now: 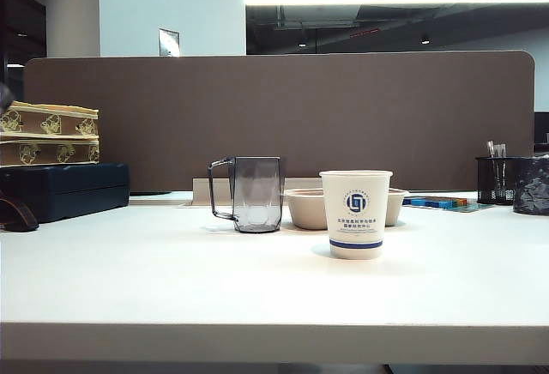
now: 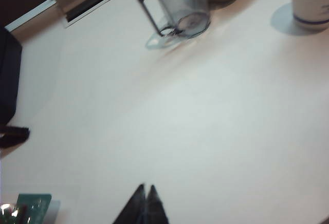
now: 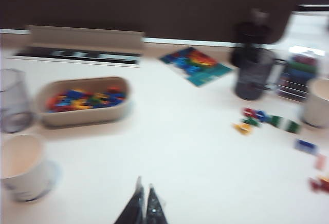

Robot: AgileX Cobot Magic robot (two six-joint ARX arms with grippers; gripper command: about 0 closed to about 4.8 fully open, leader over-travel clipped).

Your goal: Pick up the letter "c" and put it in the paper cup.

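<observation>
We see a white table (image 1: 171, 280) with a beige bowl (image 1: 304, 207) of coloured pieces at its far side, a clear grey mug (image 1: 256, 194) just left of it, and the paper cup (image 1: 356, 214) nearer, in front of the bowl. Loose coloured pieces (image 3: 264, 118) lie far to the right. We cannot pick out the letter "c". The left gripper (image 2: 145, 190) and right gripper (image 3: 144, 189) hang above bare table, both clenched on nothing.
</observation>
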